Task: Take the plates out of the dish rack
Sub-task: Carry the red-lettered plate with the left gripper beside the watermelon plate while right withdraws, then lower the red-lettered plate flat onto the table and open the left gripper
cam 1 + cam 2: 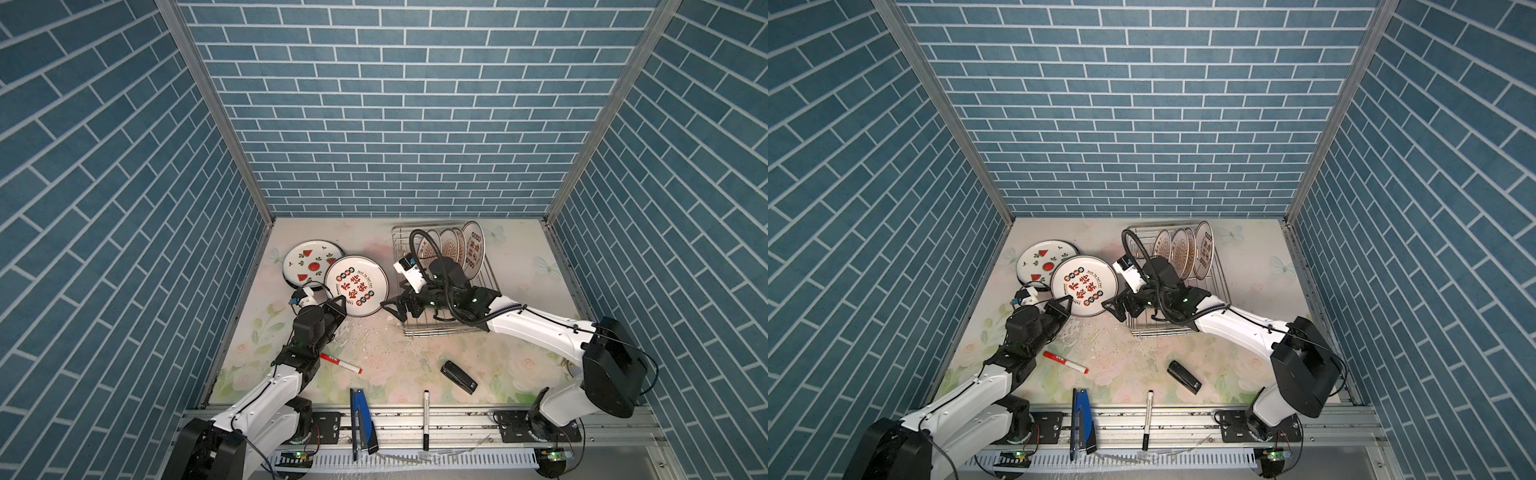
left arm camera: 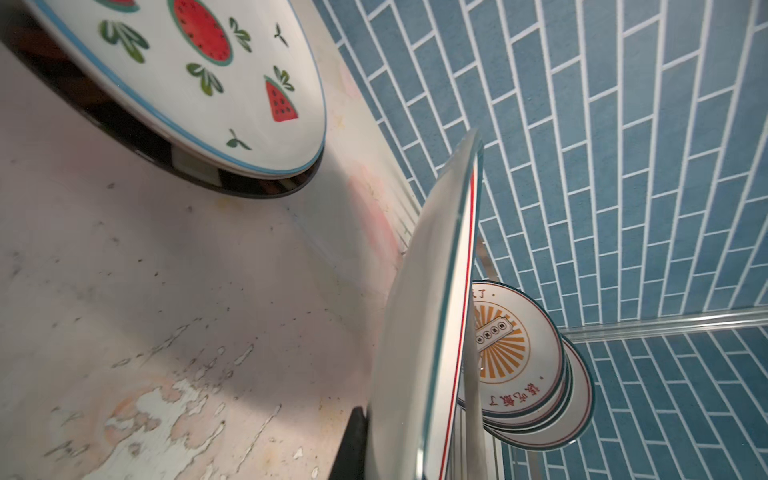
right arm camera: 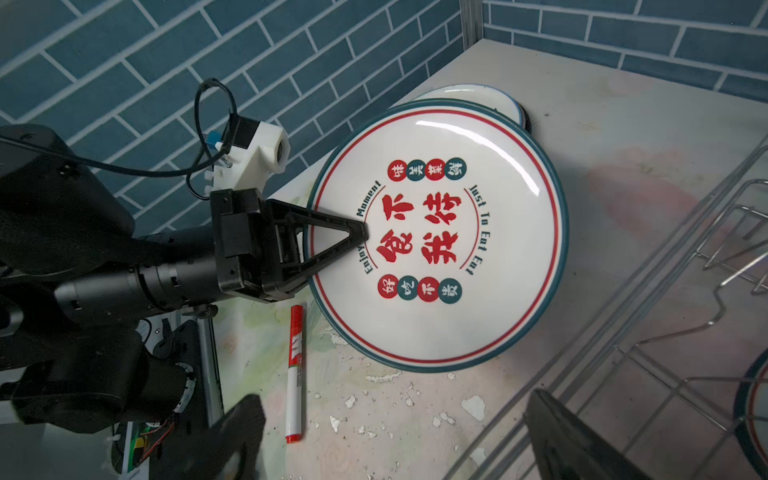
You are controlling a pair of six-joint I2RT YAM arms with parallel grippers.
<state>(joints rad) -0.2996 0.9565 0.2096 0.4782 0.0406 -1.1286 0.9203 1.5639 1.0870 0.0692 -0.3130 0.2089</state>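
Left claw [image 3: 362, 235]: we saw it pinching the Chinese-character plate [image 3: 490, 232].
Right claw [image 1: 393, 310]: wide, empty, at eight o'clock of dish rack [image 1: 446, 333].

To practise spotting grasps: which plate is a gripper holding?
The plate with big red Chinese characters, clamped at its rim by the left gripper. The watermelon plate lies flat, ungripped; the other plates stand in the dish rack.

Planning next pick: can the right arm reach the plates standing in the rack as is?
Probably yes. The right gripper is open and empty at the near corner of the dish rack; the plates stand upright at its far end, nothing but bare rack between. The arm's cable loops close to them.
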